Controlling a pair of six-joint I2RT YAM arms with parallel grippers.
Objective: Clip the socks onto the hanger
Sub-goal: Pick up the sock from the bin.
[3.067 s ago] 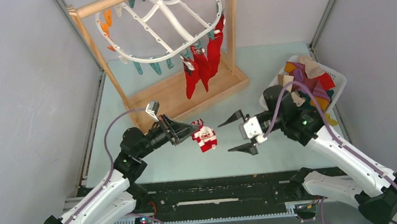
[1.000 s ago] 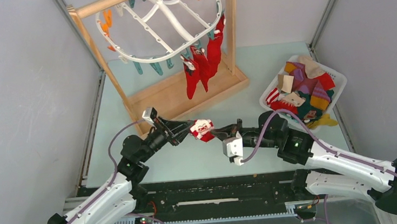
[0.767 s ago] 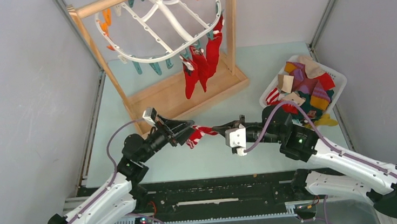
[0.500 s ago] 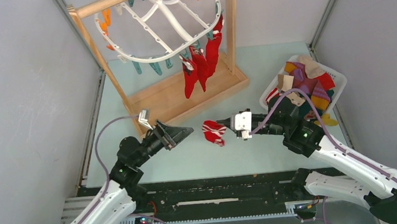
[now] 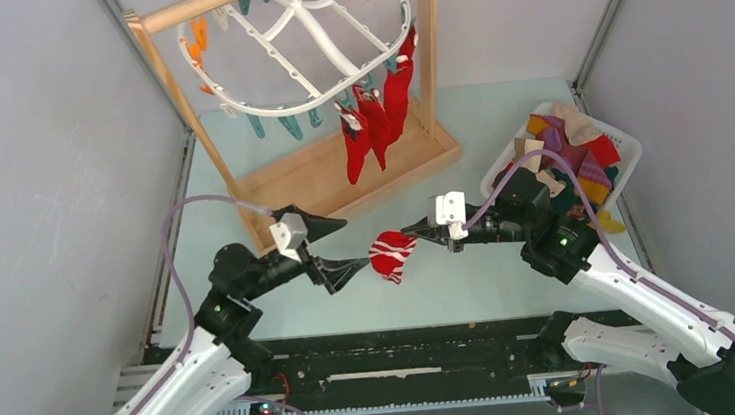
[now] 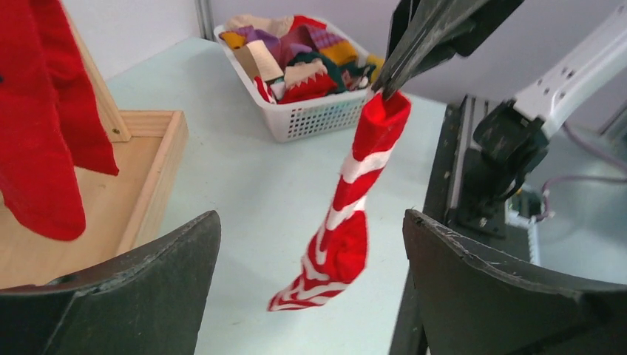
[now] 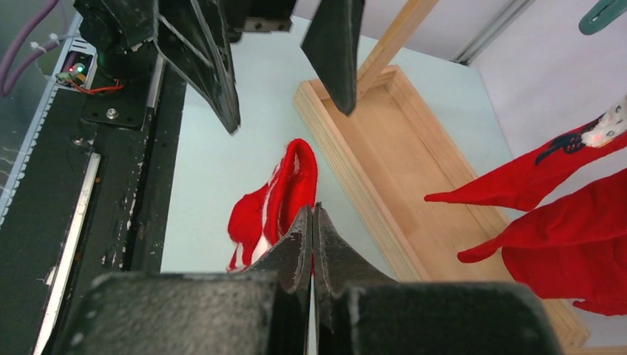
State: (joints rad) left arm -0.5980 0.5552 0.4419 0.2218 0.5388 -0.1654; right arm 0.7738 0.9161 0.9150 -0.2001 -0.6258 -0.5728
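My right gripper (image 5: 410,234) is clamped on the top end of the striped sock (image 5: 388,256), which dangles free. My left gripper (image 5: 354,242) gapes wide just beside it, holding nothing.

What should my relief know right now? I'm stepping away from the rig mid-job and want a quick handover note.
Left end effector: open, empty, facing the striped sock.
Right end effector: shut on the striped sock's cuff; the sock hangs above the table.
Done: three red socks are clipped to the hanger.
Left: clip the striped sock, then the remaining socks in the basket.
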